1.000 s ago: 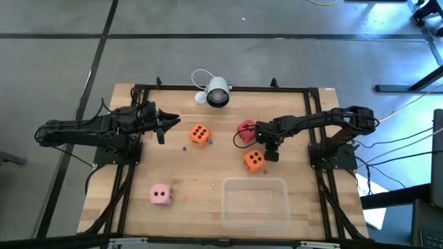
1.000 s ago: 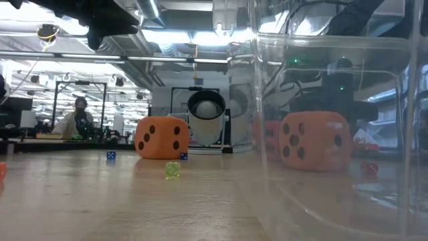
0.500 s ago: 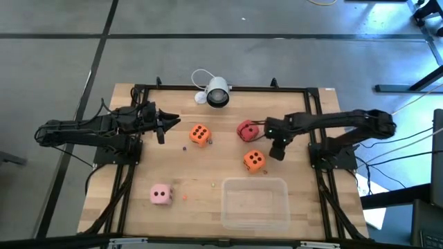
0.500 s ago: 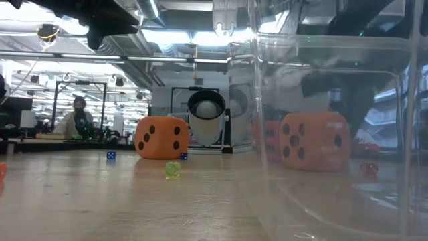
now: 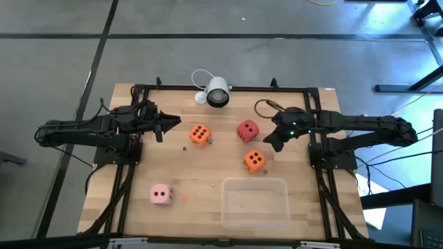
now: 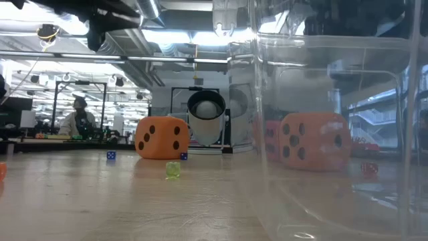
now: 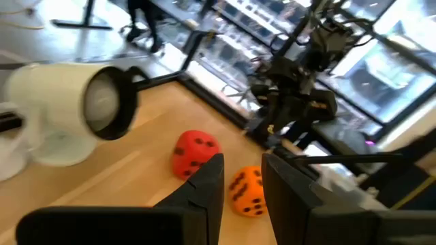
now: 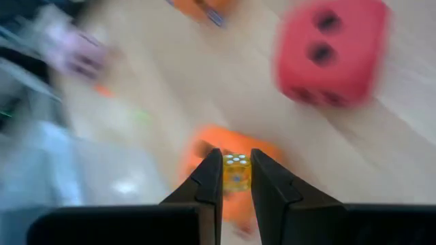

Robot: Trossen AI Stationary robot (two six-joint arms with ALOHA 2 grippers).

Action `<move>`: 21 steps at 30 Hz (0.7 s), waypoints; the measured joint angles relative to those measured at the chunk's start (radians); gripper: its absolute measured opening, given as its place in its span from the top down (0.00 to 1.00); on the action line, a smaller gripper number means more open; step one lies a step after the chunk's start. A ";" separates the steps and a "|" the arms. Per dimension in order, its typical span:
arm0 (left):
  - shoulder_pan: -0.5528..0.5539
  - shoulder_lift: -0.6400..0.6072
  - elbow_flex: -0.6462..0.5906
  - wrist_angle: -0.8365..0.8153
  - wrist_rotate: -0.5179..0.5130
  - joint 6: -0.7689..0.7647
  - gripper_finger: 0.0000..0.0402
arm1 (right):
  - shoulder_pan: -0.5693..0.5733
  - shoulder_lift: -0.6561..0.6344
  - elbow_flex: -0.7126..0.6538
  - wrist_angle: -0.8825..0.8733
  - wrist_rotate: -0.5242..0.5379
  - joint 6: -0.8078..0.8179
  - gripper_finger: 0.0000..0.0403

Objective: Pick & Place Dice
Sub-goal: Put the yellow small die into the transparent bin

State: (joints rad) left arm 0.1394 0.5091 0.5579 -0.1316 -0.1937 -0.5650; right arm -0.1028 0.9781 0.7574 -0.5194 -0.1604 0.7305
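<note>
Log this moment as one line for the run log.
right gripper: shut on small yellow die, near red die | left gripper: open, idle at left | tub: empty

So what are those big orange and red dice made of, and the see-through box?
The orange dice and the red die look like matte foam: rounded corners, no shine. The box looks like clear glossy plastic, since the table shows through it.

A wooden bench (image 5: 208, 200) is set on a grey floor (image 5: 62, 62) crossed by dark lines. Beyond it, bright ceiling lights (image 6: 167, 35), shelving and a seated person (image 6: 77, 119) are seen.
</note>
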 joint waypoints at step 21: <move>0.000 0.001 0.000 0.032 0.205 -0.018 0.77 | 0.413 0.027 0.262 0.183 0.513 0.152 0.88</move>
State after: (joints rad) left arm 0.1394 0.5098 0.5575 -0.0993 0.0108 -0.5828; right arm 0.3099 1.0056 1.0194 -0.3366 0.3528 0.8827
